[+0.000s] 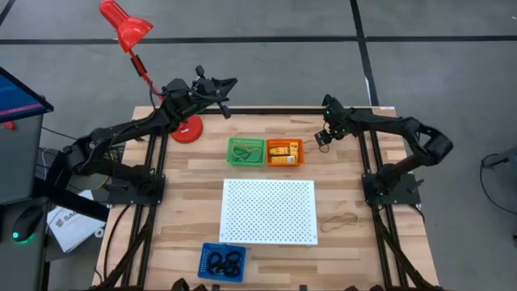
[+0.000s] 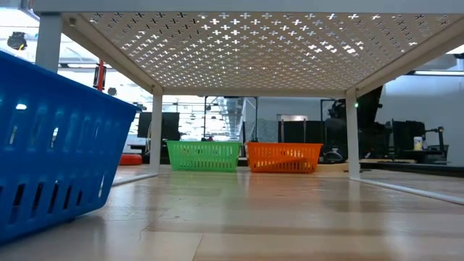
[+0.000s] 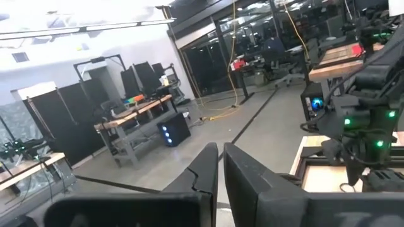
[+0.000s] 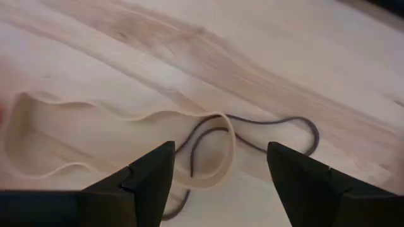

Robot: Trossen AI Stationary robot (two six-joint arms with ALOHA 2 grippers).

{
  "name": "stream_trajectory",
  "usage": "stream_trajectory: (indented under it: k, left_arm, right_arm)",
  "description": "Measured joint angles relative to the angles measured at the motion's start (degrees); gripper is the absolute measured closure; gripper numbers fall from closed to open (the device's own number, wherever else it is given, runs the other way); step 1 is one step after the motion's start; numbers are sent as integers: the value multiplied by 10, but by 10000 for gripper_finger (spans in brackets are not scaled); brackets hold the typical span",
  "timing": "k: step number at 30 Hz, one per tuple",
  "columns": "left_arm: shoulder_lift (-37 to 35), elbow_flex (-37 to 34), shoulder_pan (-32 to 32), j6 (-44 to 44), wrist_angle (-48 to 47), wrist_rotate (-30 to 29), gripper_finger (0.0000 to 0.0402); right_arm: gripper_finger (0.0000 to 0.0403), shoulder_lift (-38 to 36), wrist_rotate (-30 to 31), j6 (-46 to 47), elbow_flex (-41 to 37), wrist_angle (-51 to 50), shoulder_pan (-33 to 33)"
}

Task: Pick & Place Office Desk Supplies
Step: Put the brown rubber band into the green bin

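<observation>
My right gripper [image 4: 221,171] is open and points down at the table, just right of the orange tray [image 1: 284,152]. A wavy tan rubber band [image 4: 120,142] lies flat on the wood below it, its looped end between the two fingers. A thin dark loop [image 4: 271,123] crosses that end. My right gripper [image 1: 323,139] touches neither. The orange tray holds yellow-orange blocks. The green tray [image 1: 246,151] holds tan bands, and the blue tray [image 1: 222,263] holds black ring loops. Another tan band [image 1: 339,220] lies right of the white board. My left gripper [image 3: 221,180] is shut, empty and raised near the lamp.
The white perforated board [image 1: 268,212] stands on legs in the middle of the table, between the blue tray and the green and orange trays [image 2: 284,156]. The red desk lamp [image 1: 125,24] has its base [image 1: 187,132] at the far left. Bare wood lies around the right gripper.
</observation>
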Motion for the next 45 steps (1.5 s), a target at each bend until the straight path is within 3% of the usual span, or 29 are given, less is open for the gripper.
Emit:
stream_trajectory:
  k: [4, 7, 9, 12, 14, 20, 27, 34, 40, 45]
  left_arm:
    - [1, 0, 4, 0, -4, 0, 385]
    - [2, 0, 4, -1, -4, 0, 385]
    - [2, 0, 4, -1, -4, 0, 385]
    - [2, 0, 4, -1, -4, 0, 385]
    - [2, 0, 4, -1, -5, 0, 385]
    - [2, 0, 4, -2, -13, 1, 385]
    - [2, 0, 4, -2, -34, 8, 385]
    - [3, 0, 1, -14, -54, 132, 380]
    - [42, 0, -19, -15, -28, 222, 313]
    - [96, 15, -36, -30, 36, 226, 223]
  right_arm:
    - [161, 42, 1, 4, 0, 20, 0]
    - [196, 69, 30, 6, 7, 29, 8]
    - [244, 78, 37, 2, 12, 31, 16]
    - [350, 76, 32, -5, 17, 34, 20]
    - [386, 62, 31, -6, 16, 49, 19]
    - [398, -26, 21, 0, 16, 50, 18]
    - [401, -167, -26, 0, 16, 120, 55]
    - [402, -259, -115, -25, 16, 226, 100]
    - [402, -261, -155, -56, 16, 298, 138]
    - [403, -244, -195, -70, 16, 364, 154]
